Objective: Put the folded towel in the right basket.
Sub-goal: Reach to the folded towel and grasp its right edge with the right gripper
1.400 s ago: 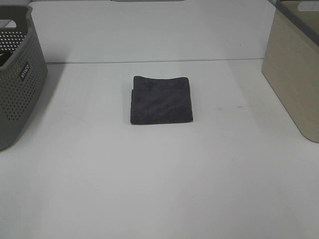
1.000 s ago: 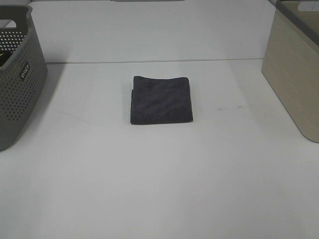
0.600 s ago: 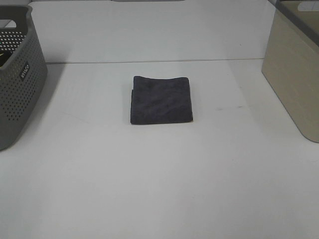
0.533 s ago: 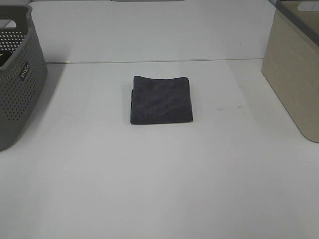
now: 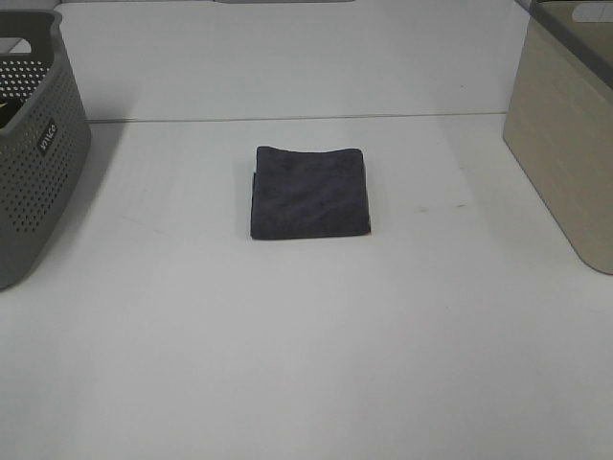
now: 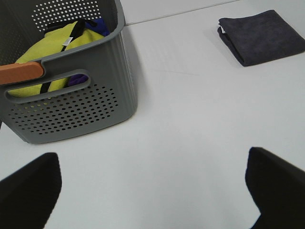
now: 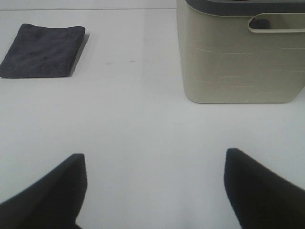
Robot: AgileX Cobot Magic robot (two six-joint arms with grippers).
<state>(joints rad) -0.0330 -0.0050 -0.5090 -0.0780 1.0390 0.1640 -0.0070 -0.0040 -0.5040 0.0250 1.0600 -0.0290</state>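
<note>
The folded dark grey towel [image 5: 309, 192] lies flat on the white table at mid-table. It also shows in the left wrist view [image 6: 261, 36] and the right wrist view [image 7: 43, 50]. The right basket [image 5: 567, 129] is beige with a dark grey rim and stands at the table's right edge; it also shows in the right wrist view [image 7: 240, 50]. Neither gripper shows in the exterior view. My left gripper [image 6: 152, 191] is open and empty, far from the towel. My right gripper [image 7: 155, 191] is open and empty, between towel and basket and short of both.
A grey perforated basket [image 5: 34, 144] stands at the left edge; the left wrist view shows its wall [image 6: 76, 107], with yellow and blue cloth [image 6: 52, 52] inside. The white table [image 5: 306, 364] stretches between the baskets.
</note>
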